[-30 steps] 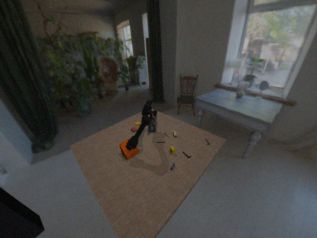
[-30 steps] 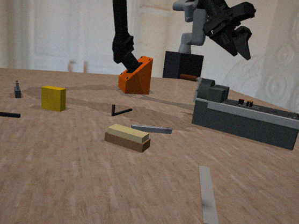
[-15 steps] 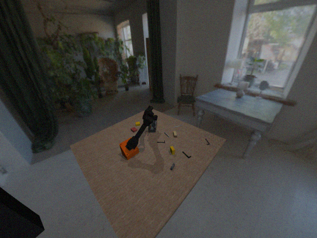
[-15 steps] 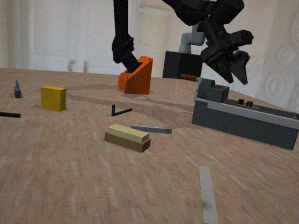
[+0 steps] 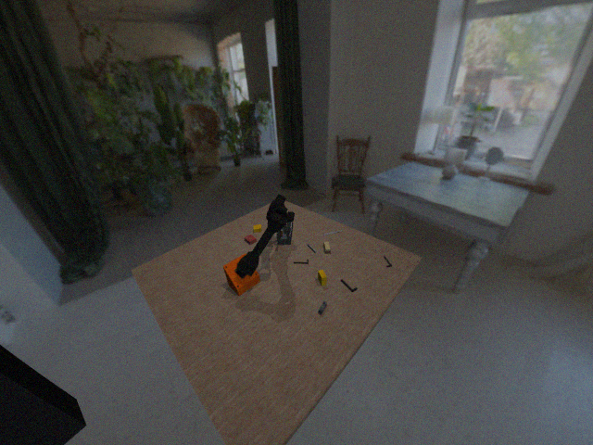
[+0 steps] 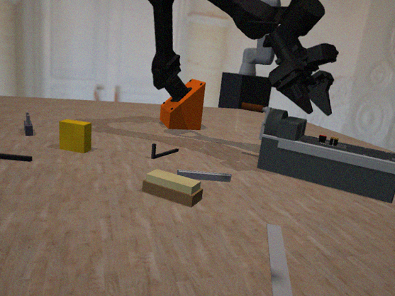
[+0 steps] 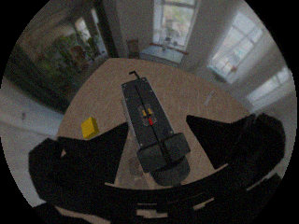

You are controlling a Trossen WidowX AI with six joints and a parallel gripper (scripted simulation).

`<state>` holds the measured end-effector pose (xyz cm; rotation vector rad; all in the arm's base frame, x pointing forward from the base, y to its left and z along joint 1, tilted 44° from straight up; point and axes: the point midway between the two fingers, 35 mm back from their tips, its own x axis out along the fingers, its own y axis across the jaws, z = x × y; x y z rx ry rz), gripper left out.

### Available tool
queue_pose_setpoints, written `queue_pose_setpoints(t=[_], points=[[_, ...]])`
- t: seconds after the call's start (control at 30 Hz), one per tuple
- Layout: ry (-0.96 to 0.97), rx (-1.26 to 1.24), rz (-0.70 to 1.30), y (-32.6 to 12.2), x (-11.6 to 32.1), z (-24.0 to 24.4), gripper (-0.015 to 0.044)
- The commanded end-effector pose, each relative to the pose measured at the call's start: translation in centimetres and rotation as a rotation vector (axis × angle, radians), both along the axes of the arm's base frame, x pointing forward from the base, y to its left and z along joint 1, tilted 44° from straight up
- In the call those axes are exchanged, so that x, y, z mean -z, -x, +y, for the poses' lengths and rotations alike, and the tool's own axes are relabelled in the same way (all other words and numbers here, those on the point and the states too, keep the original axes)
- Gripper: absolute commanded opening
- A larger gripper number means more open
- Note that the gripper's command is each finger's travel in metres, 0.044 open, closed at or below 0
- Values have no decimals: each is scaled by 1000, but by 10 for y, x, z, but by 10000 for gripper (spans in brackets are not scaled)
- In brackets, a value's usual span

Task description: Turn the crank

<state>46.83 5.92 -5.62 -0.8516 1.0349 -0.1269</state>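
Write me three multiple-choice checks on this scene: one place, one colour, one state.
1. Where is the pincer?
A) Over the orange base
B) Above the crank machine
C) Beside the metal strip

2. What colour is the crank handle?
A) Brown
B) White
C) Green

3. How does the pincer stand?
A) Closed on the handle
B) Closed, gripping nothing
C) Open, gripping nothing

1 B: exterior view shows it there.
2 A: its grip looks brown.
3 C: fingers apart, nothing between them.
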Motion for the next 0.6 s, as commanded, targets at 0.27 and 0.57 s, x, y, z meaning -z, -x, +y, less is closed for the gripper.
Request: queue_pose_setpoints(t=[0.27,0.57], points=[[-2,-1,2,-8,-39,37,440],[-25,-36,34,7,-62,35,440]])
